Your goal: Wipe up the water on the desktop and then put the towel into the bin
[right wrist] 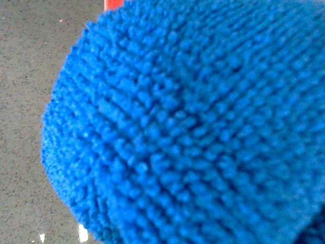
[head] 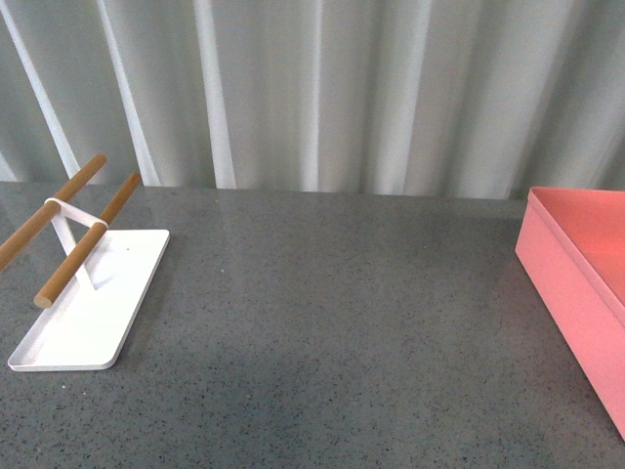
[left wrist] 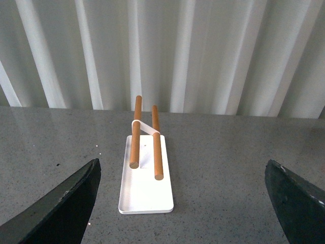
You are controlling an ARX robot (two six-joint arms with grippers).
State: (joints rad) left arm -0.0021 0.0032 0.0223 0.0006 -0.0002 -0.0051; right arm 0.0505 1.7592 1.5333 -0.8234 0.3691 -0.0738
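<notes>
Front view is showing the table (head: 322, 322) looking dry, with no puddle that I can make out, the bin (head: 576, 264) standing on it and a white tray (head: 88, 313) sitting well apart from the bin. Neither arm is appearing there, nor the towel. Right wrist view is being filled by the towel (right wrist: 193, 132), bunched close against the lens over bare table, with a sliver of the bin's pink peeking past it, so the towel is sitting near the bin but not in it. The right tool is hiding behind the cloth, so I cannot tell its grip, though it is likely carrying the towel. The left tool (left wrist: 183, 165) is gaping wide and empty, its fingers (left wrist: 66, 203) facing the tray. By my judgement the wiping is looking finished and the carry to the bin is in hand. The next move is calling for bringing the towel over the bin's rim, clear of its near wall, and only then letting go, so the cloth is dropping inside rather than draping over the edge.
</notes>
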